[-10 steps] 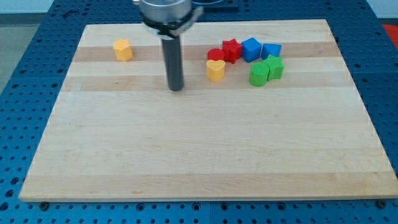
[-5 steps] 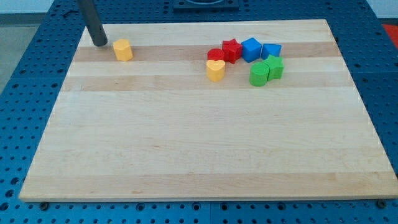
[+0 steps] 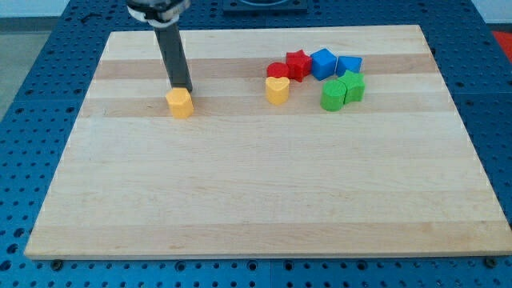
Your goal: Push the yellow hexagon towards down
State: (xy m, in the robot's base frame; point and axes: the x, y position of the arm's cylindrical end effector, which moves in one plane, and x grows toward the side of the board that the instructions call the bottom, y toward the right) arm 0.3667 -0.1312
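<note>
The yellow hexagon (image 3: 181,103) sits on the wooden board (image 3: 264,184), left of centre in the upper part. My tip (image 3: 182,89) stands right at the hexagon's top side, touching it or nearly so. The dark rod rises from there to the view's top left.
A cluster of blocks lies at the upper right: a yellow heart (image 3: 278,90), a red round block (image 3: 278,71), a red star-like block (image 3: 298,64), two blue blocks (image 3: 323,62) (image 3: 349,65) and two green blocks (image 3: 334,96) (image 3: 353,86).
My tip went from mid-board to the upper left corner, then came in behind the yellow hexagon. The hexagon has moved down and a little right from its spot near the top.
</note>
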